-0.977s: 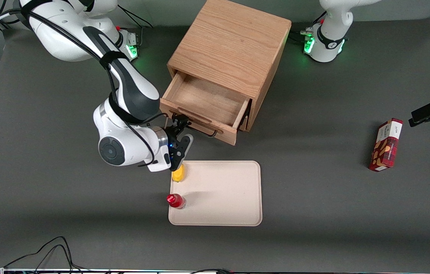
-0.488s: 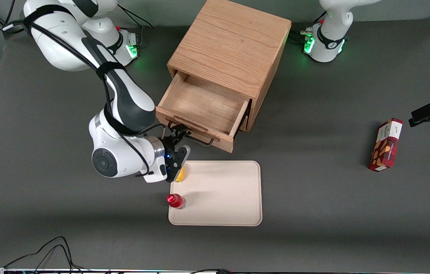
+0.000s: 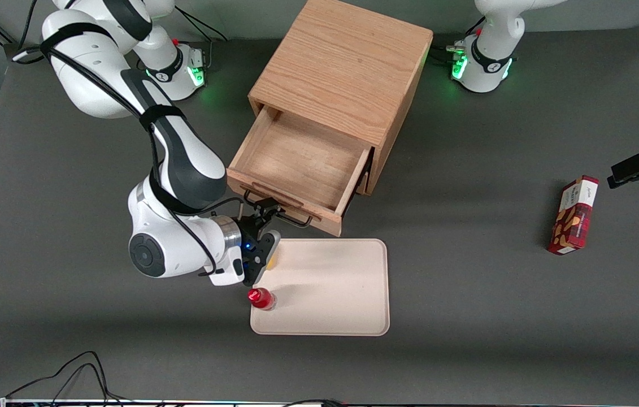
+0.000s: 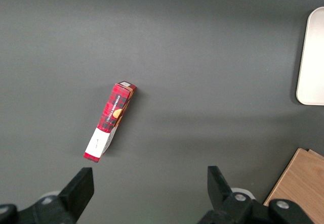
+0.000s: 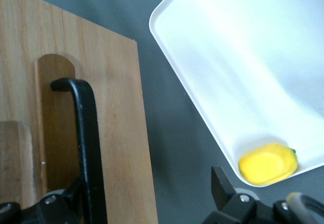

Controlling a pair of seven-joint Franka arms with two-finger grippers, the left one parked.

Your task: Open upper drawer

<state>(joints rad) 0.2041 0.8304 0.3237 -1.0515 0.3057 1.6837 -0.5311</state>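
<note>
Currently the upper drawer, a shallow light-oak tray with a thin black metal bar handle, stands pulled well out of the boxy light-oak cabinet, toward the front camera. Its front panel edge sits just short of the rim of the beige rectangular tray, with only a narrow strip of dark grey table between them. Open table lies to either side of the cabinet and nearer the front camera than the tray.

The right arm's gripper is at the drawer's front, on the handle bar, at the handle's end toward the working arm. In the right wrist view the black bar runs down into the gripper; the jaws are wide open, not pinched on it.

A yellow lemon-shaped object lies in the tray's back left corner, mostly hidden under the gripper in the front view. A small red-capped bottle stands on the tray's edge nearer the camera. A red plaid carton lies well apart from the cabinet, toward the parked arm's end. The cabinet's lower part is hidden under the open drawer.
</note>
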